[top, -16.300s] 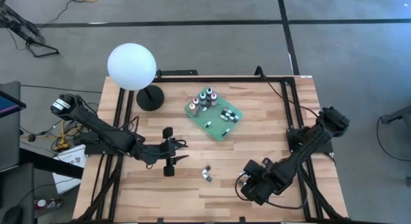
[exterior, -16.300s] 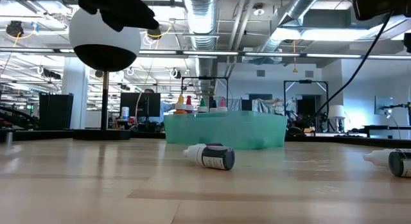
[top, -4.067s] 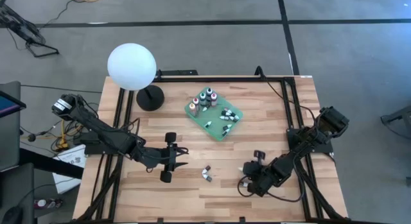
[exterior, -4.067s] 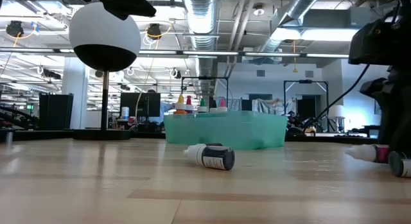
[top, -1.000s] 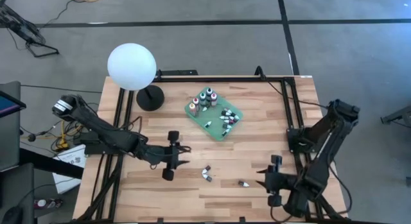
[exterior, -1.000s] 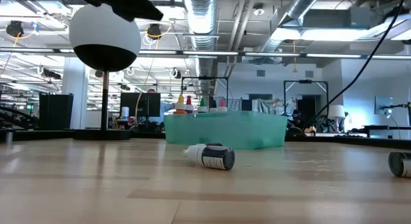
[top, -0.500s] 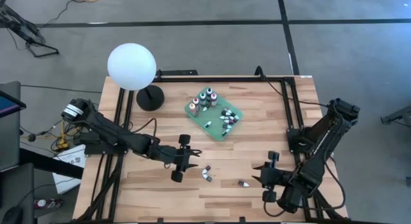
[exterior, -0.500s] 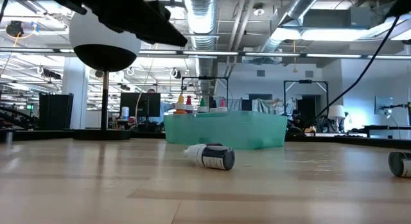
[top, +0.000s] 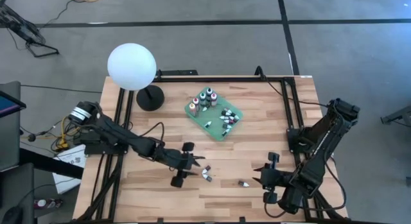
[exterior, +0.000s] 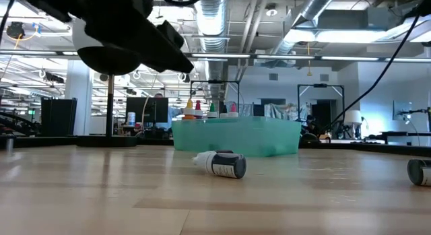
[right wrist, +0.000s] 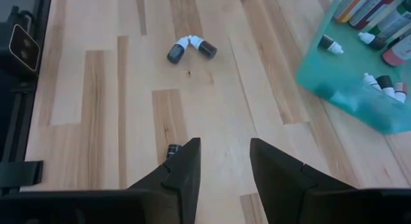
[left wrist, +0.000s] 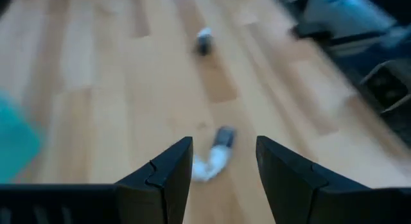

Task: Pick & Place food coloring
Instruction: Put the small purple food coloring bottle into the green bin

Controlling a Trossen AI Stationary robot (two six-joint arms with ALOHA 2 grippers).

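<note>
Two small dark food coloring bottles [top: 206, 171] lie on their sides on the wooden table, white tips meeting in a V [right wrist: 191, 48]. My left gripper [top: 194, 165] hovers open just left of them and above; the left wrist view shows the pair [left wrist: 215, 153] ahead between its fingers. A third small bottle [top: 243, 183] lies to the right, just in front of my open right gripper [top: 259, 178], showing beside one finger [right wrist: 172, 149]. The green tray [top: 214, 115] at the back middle holds more bottles, some upright, some lying.
A white globe lamp [top: 131, 67] on a black base [top: 150, 97] stands at the far left of the table. Bare wood lies between the tray and the loose bottles. Black frame rails run along the table's left and right edges.
My left gripper has moved toward the table's right edge and down, coming close to the pair of bottles, and has tipped further downward. The pair has stayed where it lay, but a loose bottle at the right has gone from the table and the tray holds more lying bottles.
</note>
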